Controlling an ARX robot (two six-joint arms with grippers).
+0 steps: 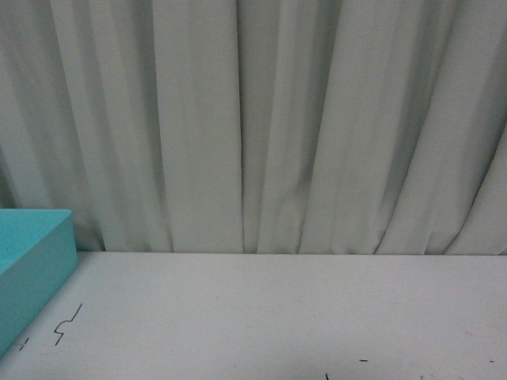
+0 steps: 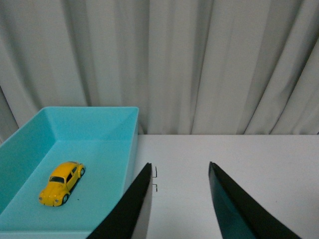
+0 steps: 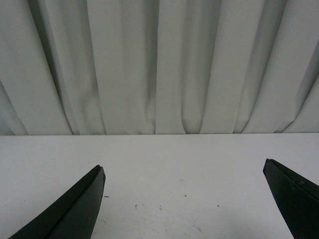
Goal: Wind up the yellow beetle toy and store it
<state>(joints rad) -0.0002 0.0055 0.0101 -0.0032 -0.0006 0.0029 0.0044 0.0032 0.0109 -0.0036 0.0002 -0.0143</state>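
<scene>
The left gripper [image 2: 179, 172] has its 2 dark jaws spread apart with nothing between them, and only bare white surface [image 2: 239, 159] shows in the gap. In the left wrist view one of its fingers [image 2: 130, 206] crosses in front of the near corner of a turquoise bin [image 2: 127, 149]; whether it touches the bin cannot be told. Small black marks [image 2: 155, 179] are drawn on the surface just beside that finger and the bin wall.

The right gripper [image 3: 184, 172] stands wide apart as well, its 2 black jaws at the far edges of the right wrist view, holding nothing. Between them lies the white surface with a few tiny dark specks [image 3: 160, 205].

The yellow beetle toy [image 2: 62, 183] sits inside the turquoise bin, upright on its wheels on the bin floor, clear of the walls and well apart from both grippers. Its body is glossy yellow with dark windows.

In the front view neither arm appears. A corner of the turquoise bin shows at the left edge, resting on the white surface, with a black zigzag line [image 1: 68, 323] drawn near it. A pale pleated curtain [image 1: 261, 119] hangs behind the surface in all 3 views.
</scene>
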